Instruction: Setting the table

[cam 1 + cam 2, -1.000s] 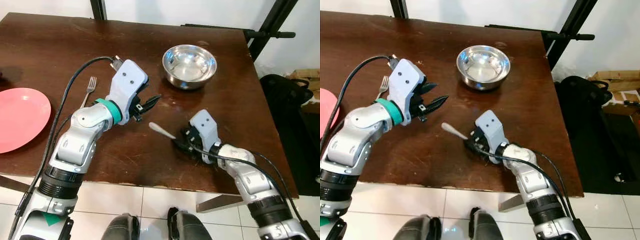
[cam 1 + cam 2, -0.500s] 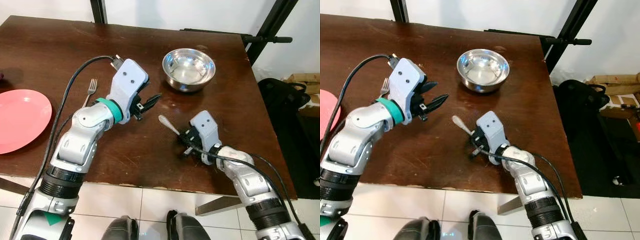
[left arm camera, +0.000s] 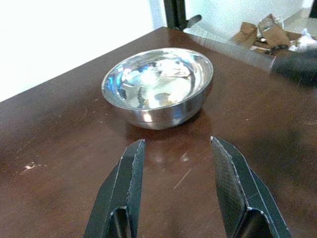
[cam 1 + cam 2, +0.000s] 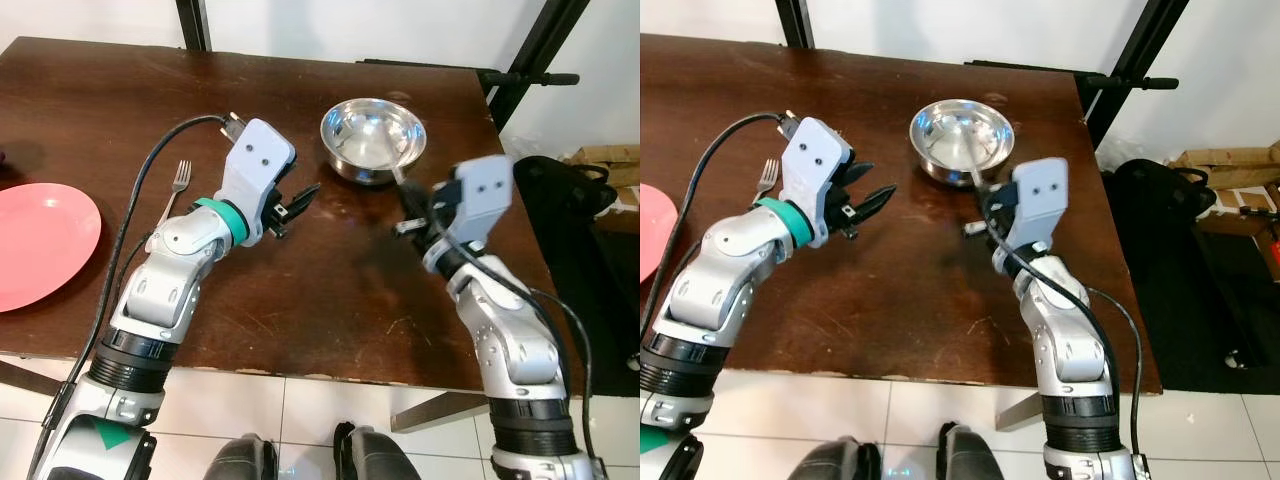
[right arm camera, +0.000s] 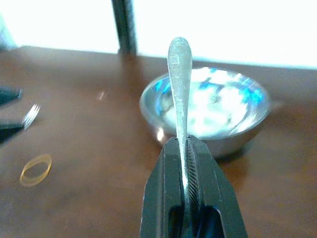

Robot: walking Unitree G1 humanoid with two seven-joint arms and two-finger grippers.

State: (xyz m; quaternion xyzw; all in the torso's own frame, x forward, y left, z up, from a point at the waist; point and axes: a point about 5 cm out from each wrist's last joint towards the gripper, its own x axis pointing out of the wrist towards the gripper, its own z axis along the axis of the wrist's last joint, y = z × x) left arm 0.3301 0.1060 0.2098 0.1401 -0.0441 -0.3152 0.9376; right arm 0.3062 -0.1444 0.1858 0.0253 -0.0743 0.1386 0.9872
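Observation:
A steel bowl (image 4: 373, 138) stands at the far right of the dark wooden table (image 4: 300, 300). My right gripper (image 4: 407, 203) hovers just in front of it, above the table, shut on a silver utensil (image 5: 179, 79) whose rounded handle end points up toward the bowl (image 5: 218, 111). My left gripper (image 4: 298, 200) is open and empty over the table's middle, aimed at the bowl (image 3: 158, 84); both fingers (image 3: 126, 188) show apart. A fork (image 4: 176, 184) lies to the left, beside a pink plate (image 4: 40, 240).
A yellow rubber band (image 5: 35, 168) lies on the table near the fork (image 5: 30, 115). Off the table's right edge are a black bag (image 4: 570, 190), cardboard (image 4: 605, 160) and a black metal stand (image 4: 535, 55). The near edge drops to white floor tiles.
My right gripper lifted the utensil off the table and rose toward the bowl, turning the handle upward. The left arm stayed put.

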